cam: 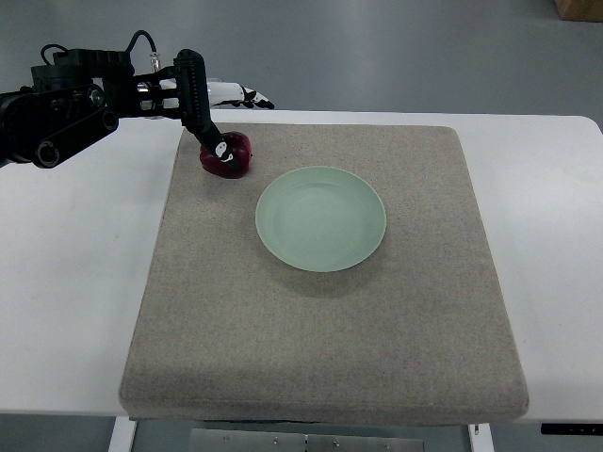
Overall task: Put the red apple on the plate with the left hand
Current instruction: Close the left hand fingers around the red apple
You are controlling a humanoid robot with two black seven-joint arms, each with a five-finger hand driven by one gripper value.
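Left robot hand reaches in from the far left, one finger touching the apple; whether it grips is unclear. The plate lies just to the apple's right and nearer.

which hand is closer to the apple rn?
Left. The left hand is right at the red apple, one finger touching its top at the mat's far-left corner. The right hand is not in view.
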